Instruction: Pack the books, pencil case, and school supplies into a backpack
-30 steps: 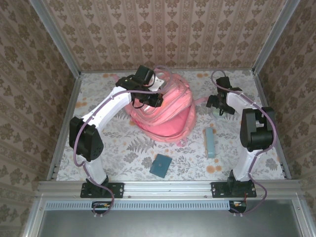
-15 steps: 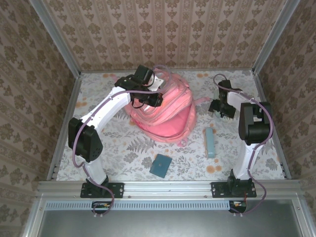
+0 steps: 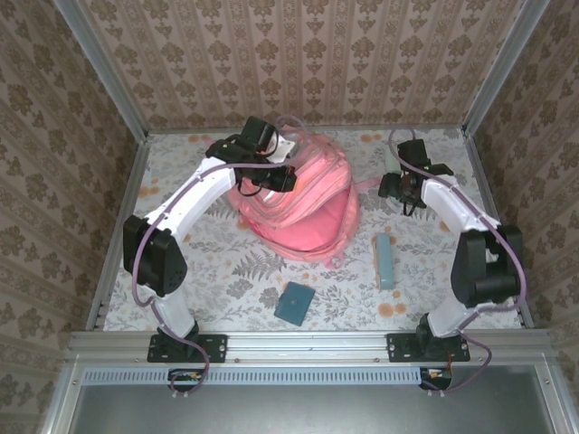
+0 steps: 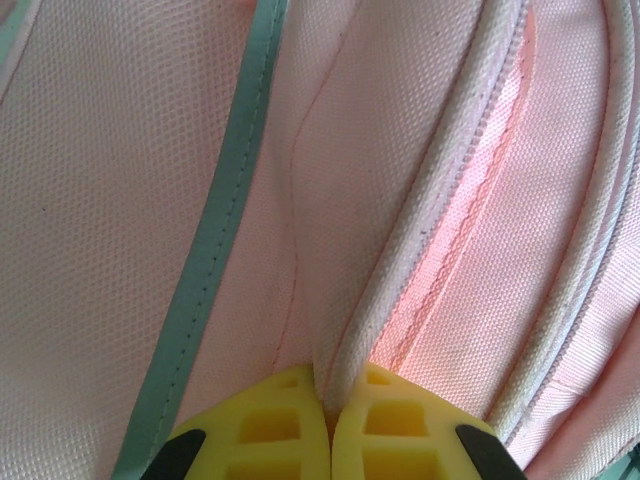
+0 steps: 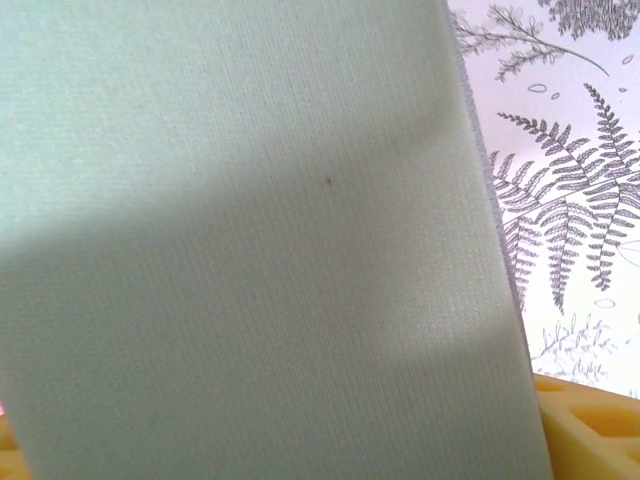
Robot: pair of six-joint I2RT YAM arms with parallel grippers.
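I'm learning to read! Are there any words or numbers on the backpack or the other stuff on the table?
None: no word, number or sign can be read anywhere.
Pink backpack: plain fabric, no label showing.
Dark-teal pad and pale-teal box: look plain; any print is too small to tell.
Mint-green pencil case: plain cloth.

Pink backpack (image 3: 303, 212) slumped at centre, front up, pale zip seam and teal piping seen close, mint woven pencil case (image 5: 250, 240) at far right, slim pale-teal box (image 3: 384, 260) lying right of backpack, dark-teal square pad (image 3: 295, 303) in front of it, tilted.
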